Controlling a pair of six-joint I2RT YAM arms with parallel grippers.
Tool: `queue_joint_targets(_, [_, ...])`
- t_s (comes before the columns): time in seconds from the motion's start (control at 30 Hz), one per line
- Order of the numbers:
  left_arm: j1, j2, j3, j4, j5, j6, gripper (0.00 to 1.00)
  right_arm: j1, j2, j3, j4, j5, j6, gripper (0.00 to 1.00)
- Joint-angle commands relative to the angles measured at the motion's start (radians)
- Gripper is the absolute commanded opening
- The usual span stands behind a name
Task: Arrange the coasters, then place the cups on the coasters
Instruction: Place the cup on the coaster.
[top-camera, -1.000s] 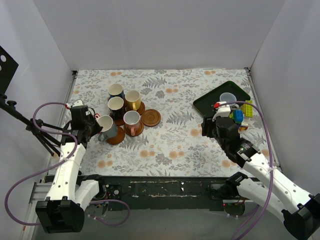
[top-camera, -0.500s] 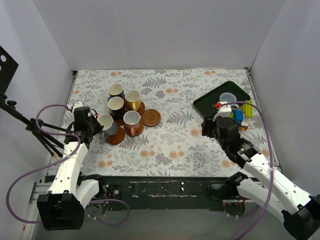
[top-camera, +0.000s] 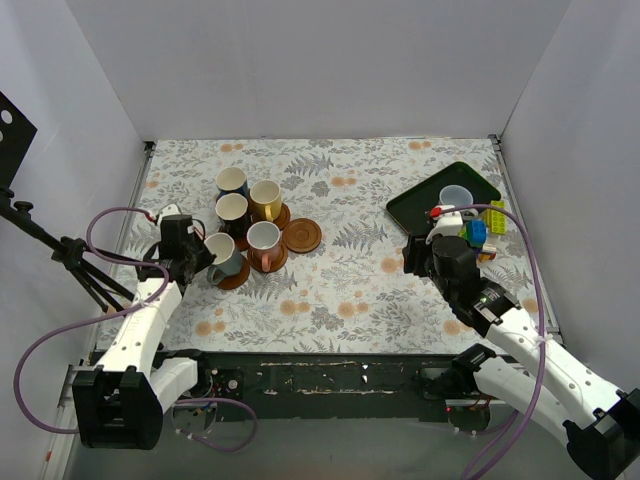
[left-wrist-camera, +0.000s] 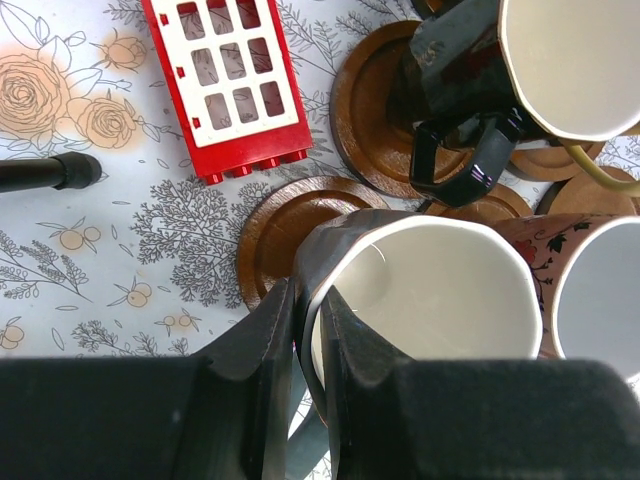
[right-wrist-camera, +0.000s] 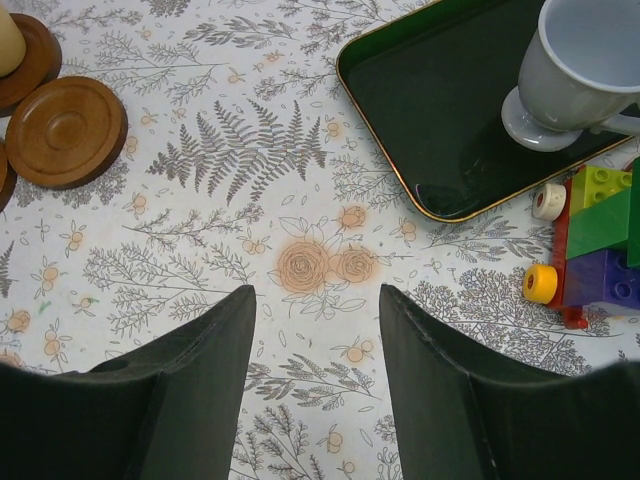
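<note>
Left gripper (left-wrist-camera: 308, 312) pinching light-blue cup (left-wrist-camera: 420, 300) wall — coaster (left-wrist-camera: 283, 235) beneath, offset toward the fingers; right gripper (right-wrist-camera: 315, 330) spread, empty.

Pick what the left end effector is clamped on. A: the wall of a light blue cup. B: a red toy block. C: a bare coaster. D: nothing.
A: the left end effector pinches the light blue cup by its wall, one finger inside the rim and one outside.
</note>
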Motion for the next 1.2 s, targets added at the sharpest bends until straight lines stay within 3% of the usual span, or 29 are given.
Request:
queue_joint_targets(0.0, [-0.018,-0.009,0.005,0.077,-0.033,-0.011,0.00,-0.007,-0.013,-0.002,0.039,0.001,0.013,0.61])
queue_joint_targets(1.17, [-0.066,0.027,0.019,0.048,-0.128,0.027,0.00,-0.016,-0.005,-0.016,0.049,-0.018,0.022,0.60])
